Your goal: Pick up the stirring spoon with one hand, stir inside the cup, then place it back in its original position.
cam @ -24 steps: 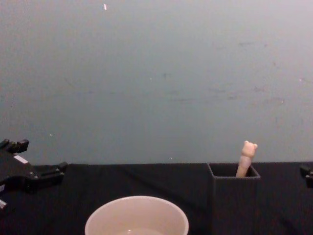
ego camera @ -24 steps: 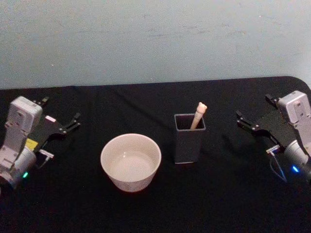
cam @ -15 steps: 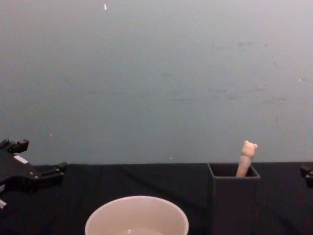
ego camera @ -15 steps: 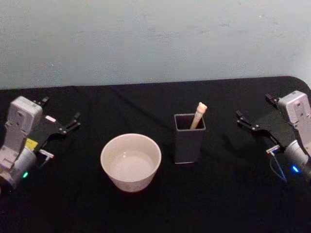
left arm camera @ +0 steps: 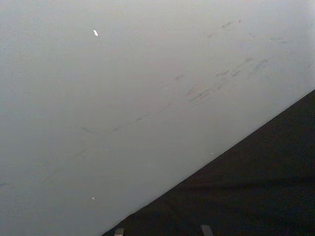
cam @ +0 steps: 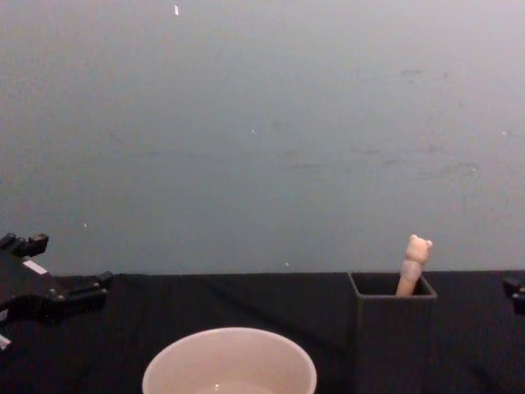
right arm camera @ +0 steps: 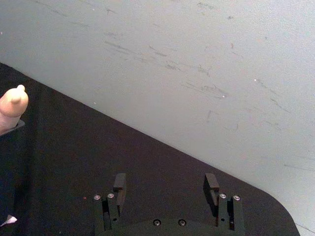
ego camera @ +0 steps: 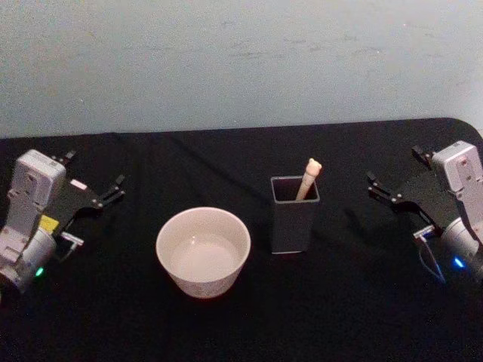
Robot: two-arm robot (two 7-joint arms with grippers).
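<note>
1. Landmark: dark grey, tall, square thin-walled holder [ego camera: 294,219], upright on the black cloth-covered table [ego camera: 339,302], near its middle.
2. Slim stirring spoon [ego camera: 308,178] with a beige handle and small bear head stands inside the holder. It leans toward the holder's far right corner, with the bear head sticking up above the rim. The shaft is hidden inside the holder.
3. Wide round cream-white cup [ego camera: 204,285] sits just left of the holder and slightly nearer the robot. The two are not touching. The cup is upright.
4. Left gripper [ego camera: 96,169] is well left of the holder, beyond the cup, and well above the table. Its black fingers are spread wide with nothing between them.
5. Right gripper [ego camera: 392,166] is well right of the holder at about the same depth. Its jaws are wide apart and empty. The right wrist view shows both fingers [right arm camera: 119,181] parted over bare cloth, with the bear head at the frame edge.
6. Pale grey-blue scuffed wall [ego camera: 226,60] stands behind the holder, past the table's far edge.
</note>
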